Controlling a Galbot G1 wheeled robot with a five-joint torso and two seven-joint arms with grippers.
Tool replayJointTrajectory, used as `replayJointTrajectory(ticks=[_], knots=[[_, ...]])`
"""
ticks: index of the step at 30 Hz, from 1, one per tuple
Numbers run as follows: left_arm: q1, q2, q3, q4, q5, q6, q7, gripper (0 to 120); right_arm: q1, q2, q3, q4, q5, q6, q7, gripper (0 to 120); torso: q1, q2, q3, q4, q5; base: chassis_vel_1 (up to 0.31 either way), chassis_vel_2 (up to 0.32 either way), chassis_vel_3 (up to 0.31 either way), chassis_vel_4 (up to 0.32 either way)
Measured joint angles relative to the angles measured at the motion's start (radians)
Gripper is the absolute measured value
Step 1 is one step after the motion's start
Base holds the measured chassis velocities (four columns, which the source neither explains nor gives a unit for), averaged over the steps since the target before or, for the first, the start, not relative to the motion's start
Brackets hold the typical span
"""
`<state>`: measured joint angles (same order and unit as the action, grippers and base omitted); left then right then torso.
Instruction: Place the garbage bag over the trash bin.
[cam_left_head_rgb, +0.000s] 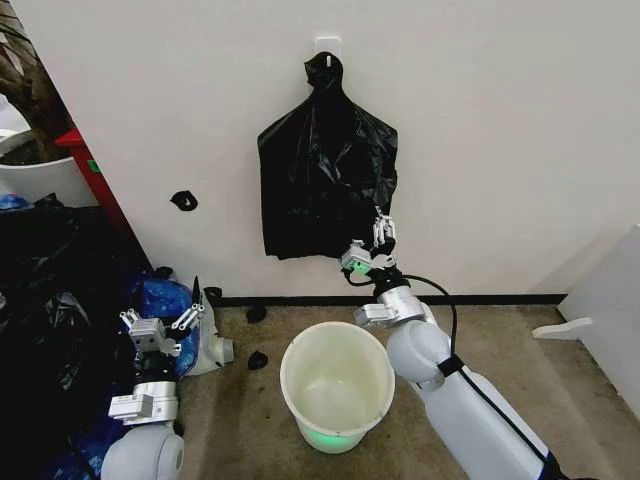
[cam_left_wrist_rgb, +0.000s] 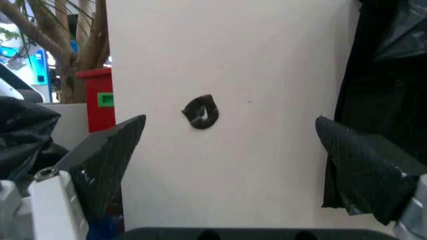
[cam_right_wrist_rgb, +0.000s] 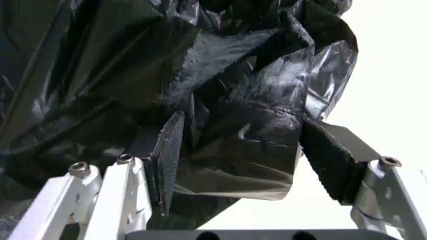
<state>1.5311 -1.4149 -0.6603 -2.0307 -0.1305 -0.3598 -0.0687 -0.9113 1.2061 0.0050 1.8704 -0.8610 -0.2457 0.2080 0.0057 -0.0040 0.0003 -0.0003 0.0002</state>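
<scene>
Reaching for the hanging garbage bag (cam_left_head_rgb: 325, 180)

I am holding the right gripper (cam_left_head_rgb: 383, 237) with fingers apart astride the bag's lower right corner at frame centre, ready to pinch; the trash bin (cam_left_head_rgb: 337, 385) is waiting below, while my left gripper (cam_left_head_rgb: 165, 322) is idling spread at lower left by a blue bag (cam_left_head_rgb: 165, 297).

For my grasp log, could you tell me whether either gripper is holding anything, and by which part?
Nothing is held yet. The right gripper is open around the lower right corner of the hanging garbage bag; the left gripper is open and empty.

Brown floor (cam_left_head_rgb: 520, 340): white trash bin (cam_left_head_rgb: 337, 386) upright, blue bag (cam_left_head_rgb: 165, 298), black scraps (cam_left_head_rgb: 257, 360) near wall.
</scene>
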Motion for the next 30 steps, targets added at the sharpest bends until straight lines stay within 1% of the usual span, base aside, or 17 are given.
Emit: replayJointTrajectory(ticks=[2,3,6,8,9,10,14,17,18,20,22,23,24,25,27,28,30], knots=[[0.0,0.0,0.0,0.0,0.0,0.0,0.0,100,0.005,0.002,0.0,-0.003,-0.01,-0.01,0.0,57,0.0,0.0,0.0,0.0,0.0,0.0,0.0,0.0,0.0],[0.0,0.0,0.0,0.0,0.0,0.0,0.0,100,0.007,0.004,0.002,-0.005,-0.017,-0.018,0.0,51,0.0,0.0,0.0,0.0,0.0,0.0,0.0,0.0,0.0],[0.0,0.0,0.0,0.0,0.0,0.0,0.0,100,0.008,0.007,0.003,-0.006,-0.024,-0.031,0.001,45,0.0,0.0,0.0,-0.0001,0.0,0.0,0.0,0.0,0.0],[0.0,0.001,-0.001,0.0,0.0,0.0,-0.001,100,0.007,0.008,0.004,-0.006,-0.027,-0.04,0.004,38,0.0,0.0,0.0,0.0,0.0,0.0,0.0,0.0,0.0],[0.0,0.001,-0.002,-0.001,0.0,0.0,-0.002,100,0.004,0.011,0.005,-0.001,-0.027,-0.051,0.009,30,0.0,0.0,0.0,-0.0001,0.0,0.0,0.0,0.0,0.0],[0.0,0.001,-0.002,-0.001,0.0,0.0,-0.002,100,0.004,0.011,0.005,-0.001,-0.027,-0.051,0.009,30,0.0,0.0,0.0,-0.0001,0.0,0.0,0.0,0.0,0.0],[0.0,0.004,-0.001,-0.004,-0.002,0.0,-0.003,100,-0.007,0.017,0.008,0.013,-0.015,-0.05,0.024,15,0.0,0.0,0.0,0.0,0.0,0.0,0.0,0.0,0.0],[-0.005,0.014,0.001,-0.009,-0.006,0.0,-0.003,100,-0.015,0.019,0.011,0.026,0.037,-0.036,0.033,2,0.0,0.0,0.0,0.0,-0.0001,0.0,0.0,0.0,0.0],[-0.005,0.014,0.001,-0.009,-0.006,0.0,-0.003,100,-0.015,0.019,0.011,0.026,0.037,-0.036,0.033,2,0.0,0.0,0.0,0.0,-0.0001,0.0,0.0,0.0,0.0],[-0.014,0.035,0.003,-0.019,-0.031,0.0,-0.001,100,-0.021,0.022,0.017,0.044,0.148,-0.001,0.037,0,0.0,0.0,0.0,0.0,0.0,0.0,0.0,0.0,0.0],[-0.021,0.061,0.01,-0.03,-0.073,0.0,0.009,100,-0.023,0.022,0.019,0.062,0.253,0.035,0.037,0,0.0,0.0,0.0,0.0,-0.0001,0.0,0.0,0.0,0.0],[-0.036,0.099,0.021,-0.043,-0.134,-0.006,0.031,100,-0.023,0.021,0.02,0.08,0.356,0.073,0.036,0,0.0,0.0,0.0,0.0001,-0.0001,0.0,0.0,0.0,0.0],[-0.042,0.111,0.024,-0.046,-0.153,-0.009,0.04,100,-0.023,0.021,0.02,0.085,0.389,0.084,0.035,0,0.0,0.0,0.0,0.0002,-0.0002,0.0,0.0,0.0,0.0],[-0.076,0.171,0.037,-0.056,-0.239,-0.029,0.088,100,-0.02,0.018,0.019,0.109,0.525,0.13,0.026,0,0.0,0.0,0.0,0.0,-0.0002,0.0,0.0,0.0,0.0],[-0.089,0.194,0.041,-0.057,-0.268,-0.037,0.107,100,-0.018,0.018,0.019,0.114,0.558,0.143,0.022,0,0.0,0.0,0.0,-0.0004,0.0,0.0,0.0,0.0,0.0],[-0.121,0.25,0.049,-0.053,-0.328,-0.056,0.161,100,-0.014,0.014,0.019,0.128,0.648,0.186,0.003,0,0.0,0.0,0.0,0.0002,-0.0003,0.0,0.0,0.0,0.0],[-0.174,0.357,0.065,-0.03,-0.396,-0.083,0.251,100,-0.008,0.009,0.019,0.144,0.749,0.247,-0.03,0,0.0,0.0,0.0,-0.0003,-0.0001,0.0,0.0,0.0,0.0]])
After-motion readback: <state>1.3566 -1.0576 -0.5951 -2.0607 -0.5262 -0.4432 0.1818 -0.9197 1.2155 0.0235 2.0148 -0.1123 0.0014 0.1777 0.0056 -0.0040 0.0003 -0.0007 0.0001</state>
